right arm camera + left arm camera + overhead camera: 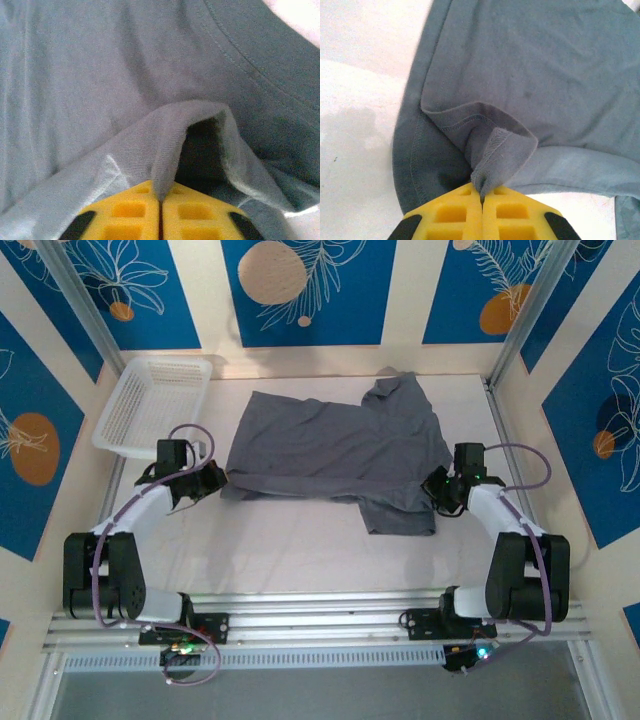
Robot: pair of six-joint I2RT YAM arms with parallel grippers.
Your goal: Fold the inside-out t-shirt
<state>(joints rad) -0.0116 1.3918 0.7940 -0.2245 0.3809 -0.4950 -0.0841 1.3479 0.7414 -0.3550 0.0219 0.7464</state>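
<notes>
The slate-grey t-shirt (340, 445) lies spread across the middle of the white table, partly folded, one sleeve turned up at the back right. My left gripper (215, 480) is at its near left corner and is shut on a pinch of hem; in the left wrist view the stitched cloth (500, 150) rises from between the yellow fingers (450, 215). My right gripper (440, 488) is at the shirt's right edge, shut on a raised fold of the t-shirt (165, 145) that tents up from its yellow fingers (125, 217).
A white mesh basket (150, 405) stands at the back left of the table. Bare white table (290, 545) runs along the front between the two arms. Patterned blue walls close in the back and sides.
</notes>
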